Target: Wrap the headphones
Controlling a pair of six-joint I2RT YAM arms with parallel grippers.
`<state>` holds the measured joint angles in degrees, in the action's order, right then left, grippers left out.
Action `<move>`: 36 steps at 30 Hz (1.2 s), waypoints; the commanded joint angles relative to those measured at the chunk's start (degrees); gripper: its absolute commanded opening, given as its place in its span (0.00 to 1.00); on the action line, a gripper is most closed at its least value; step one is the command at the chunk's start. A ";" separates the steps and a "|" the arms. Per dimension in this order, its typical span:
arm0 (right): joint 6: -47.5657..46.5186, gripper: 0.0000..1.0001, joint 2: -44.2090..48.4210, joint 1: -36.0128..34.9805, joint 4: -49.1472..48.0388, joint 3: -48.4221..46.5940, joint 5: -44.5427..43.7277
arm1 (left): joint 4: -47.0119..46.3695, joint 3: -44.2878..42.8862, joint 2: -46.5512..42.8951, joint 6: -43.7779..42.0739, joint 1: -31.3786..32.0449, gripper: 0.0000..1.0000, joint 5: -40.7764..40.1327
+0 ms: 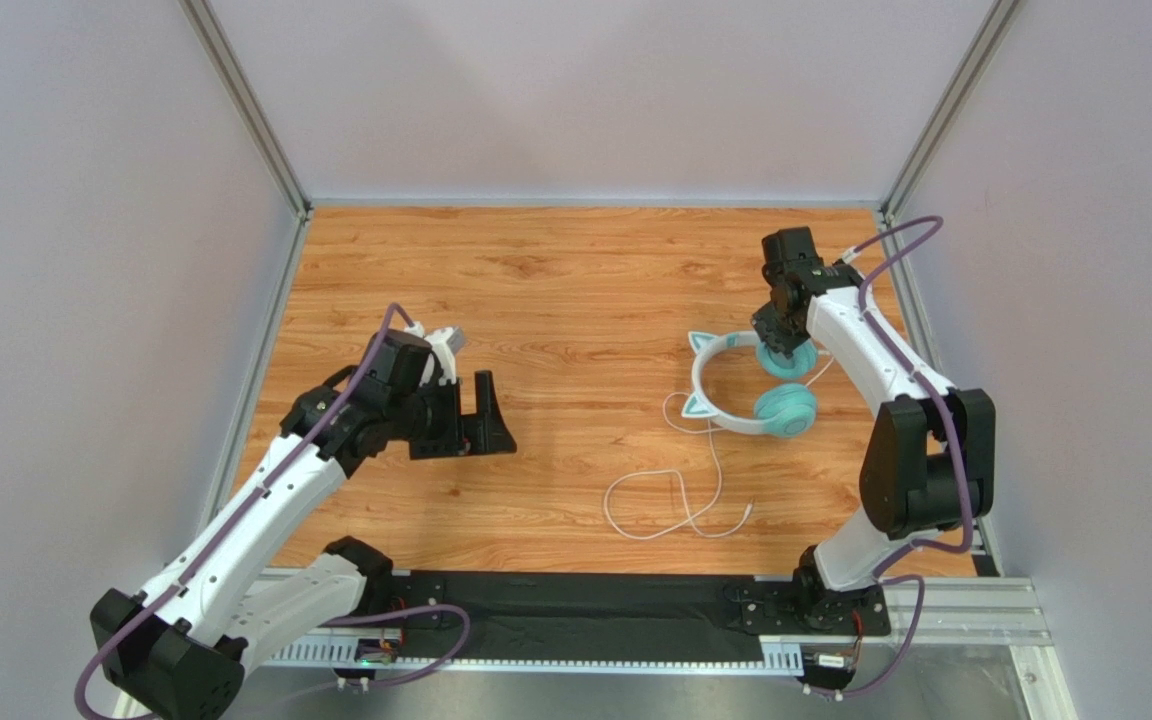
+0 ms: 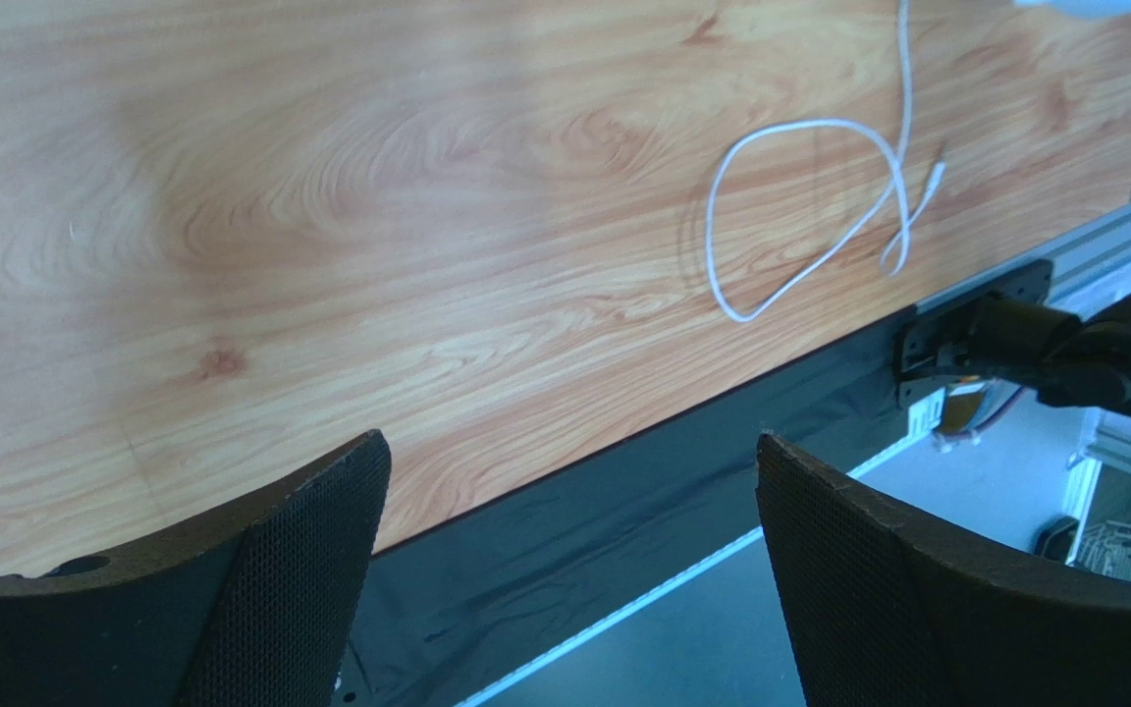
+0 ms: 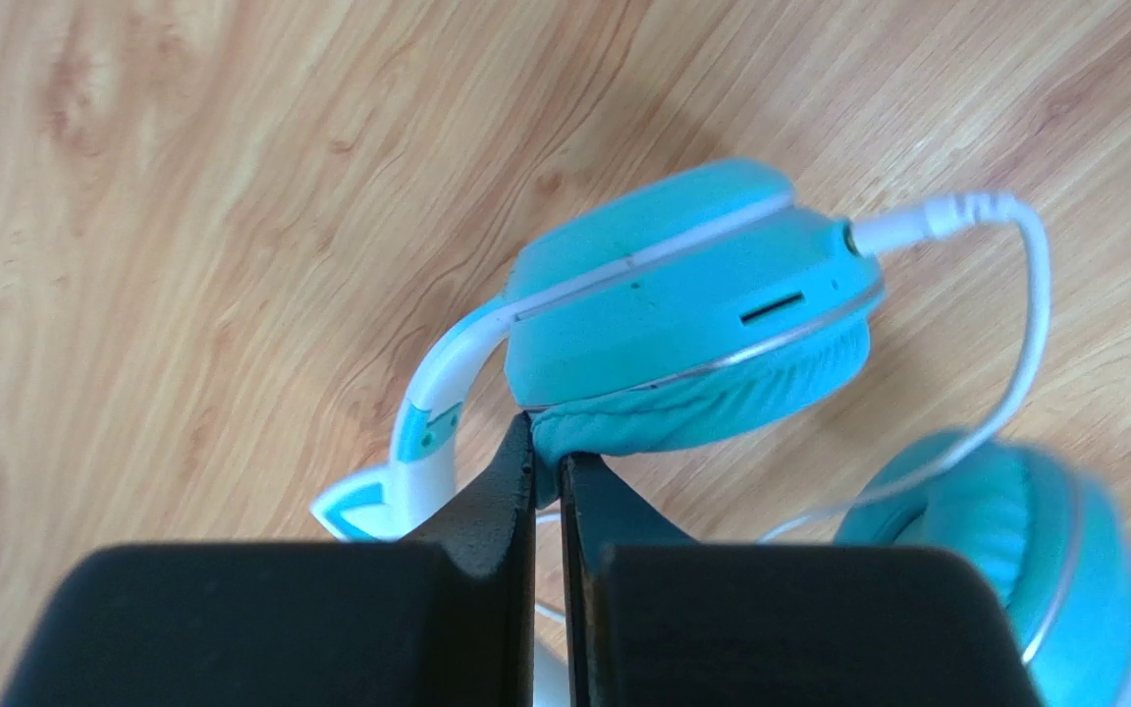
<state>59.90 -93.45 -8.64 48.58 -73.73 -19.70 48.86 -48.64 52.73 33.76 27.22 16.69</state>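
Note:
The teal headphones (image 1: 760, 393) lie on the wooden table at the right, headband and cat ears pointing left. Their thin white cable (image 1: 675, 503) trails toward the near edge in a loose loop, also seen in the left wrist view (image 2: 808, 206). My right gripper (image 1: 778, 333) is shut on the cushion rim of the far ear cup (image 3: 675, 310), jaws nearly closed (image 3: 547, 442). The second ear cup (image 3: 1014, 545) lies at lower right, and a cat ear (image 3: 365, 508) at left. My left gripper (image 1: 462, 393) hovers open and empty at the table's left (image 2: 572, 501).
A black mat (image 1: 582, 600) and an aluminium rail run along the near edge. Grey enclosure walls stand at left, right and back. The right arm's base (image 2: 1058, 346) shows in the left wrist view, just past the cable loop.

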 commanded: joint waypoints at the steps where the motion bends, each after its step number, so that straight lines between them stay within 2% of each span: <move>1: 4.78 0.00 4.94 -0.23 -2.17 0.17 1.95 | -0.87 -5.93 1.23 0.52 -0.33 0.99 1.51; 9: 8.73 0.01 8.28 -1.64 -3.66 2.80 1.60 | -1.22 -8.66 4.40 0.17 -0.33 0.99 0.63; 12: 12.50 0.07 8.11 -1.81 -7.34 6.49 2.56 | -1.31 -7.79 4.66 0.52 -0.33 0.99 0.71; 15: 12.01 0.32 5.92 -1.90 -10.78 6.77 6.42 | -1.14 -6.99 4.05 0.70 -0.33 0.99 0.63; 16: 10.95 0.54 4.17 -2.25 -11.31 6.07 7.48 | -0.96 -6.82 3.44 0.78 -0.33 0.99 0.37; 17: 9.37 0.63 3.37 -2.34 -11.40 5.10 9.75 | -0.79 -6.56 3.08 0.70 -0.33 0.99 0.01; 18: 7.97 0.68 2.58 -2.43 -11.31 3.09 10.82 | -0.52 -6.47 2.82 0.61 -0.33 0.99 -0.34; 19: 4.30 0.77 1.53 -2.60 -11.22 2.03 12.39 | -0.35 -6.29 2.29 0.61 -0.33 0.99 -0.69; 20: 2.00 0.82 1.17 -2.52 -11.83 0.97 14.15 | -0.26 -6.29 2.12 0.61 -0.33 0.99 -1.13; 23: -11.35 0.82 0.11 -2.61 -10.62 -3.77 22.74 | 0.44 -6.64 1.94 0.17 -0.33 0.99 -1.48; 25: -23.35 0.83 -0.24 -2.60 -7.37 -8.43 22.87 | 0.62 -6.82 2.03 0.08 -0.33 0.99 -1.39; 28: -34.20 0.83 1.07 -2.43 -2.97 -10.73 20.50 | 0.45 -7.08 2.46 -0.10 -0.33 0.99 -1.22; 29: -41.98 0.82 1.51 -2.34 -2.87 -10.38 20.32 | 0.36 -7.08 2.55 -0.10 -0.24 0.99 -1.31; 30: -45.71 0.76 2.12 -2.34 -3.05 -9.94 20.49 | 0.01 -6.91 2.90 -0.01 -0.33 0.99 -1.22; 31: -49.49 0.75 2.30 -2.34 -2.53 -9.59 19.97 | -0.25 -6.90 3.08 0.08 -0.33 0.99 -1.05; 33: -58.63 0.75 3.00 -2.34 -2.35 -6.35 18.56 | -0.78 -6.64 3.60 0.17 -0.33 0.99 0.01; 36: -65.94 0.77 2.57 -2.17 -2.00 -2.56 14.88 | -1.31 -6.20 3.61 0.69 -0.33 0.99 1.33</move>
<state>10.46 -91.46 -11.00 43.86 -79.26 -1.43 48.77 -55.00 56.34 33.80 27.22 16.14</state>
